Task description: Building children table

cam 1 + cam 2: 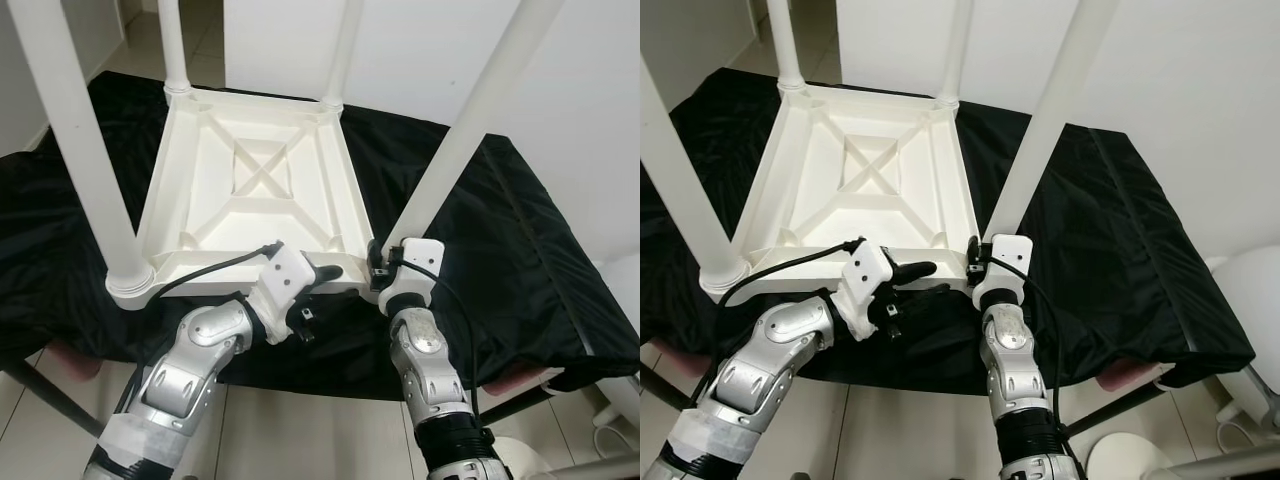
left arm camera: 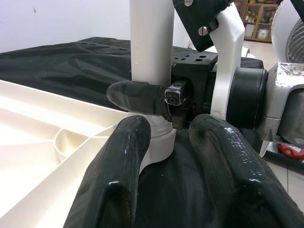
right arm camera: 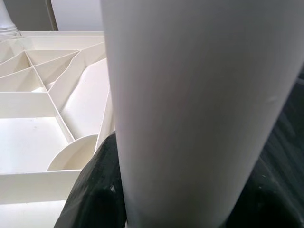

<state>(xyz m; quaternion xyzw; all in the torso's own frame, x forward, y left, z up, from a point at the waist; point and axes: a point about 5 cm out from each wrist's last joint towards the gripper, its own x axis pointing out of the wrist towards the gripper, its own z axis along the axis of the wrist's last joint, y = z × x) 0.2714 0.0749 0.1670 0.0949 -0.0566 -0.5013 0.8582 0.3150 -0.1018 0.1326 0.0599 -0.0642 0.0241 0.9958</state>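
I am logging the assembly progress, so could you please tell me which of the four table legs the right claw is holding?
The near-right leg, at the corner closest to the robot's right arm. The right claw clasps its base; the other three stand ungripped.

Bright even indoor light, soft shadows, sharp head views, wrist views blurred up close, glossy highlights

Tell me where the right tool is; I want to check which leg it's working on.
The right tool is clamped on the base of the near right leg of the upturned white table, at that corner, with the left tool just beside it.
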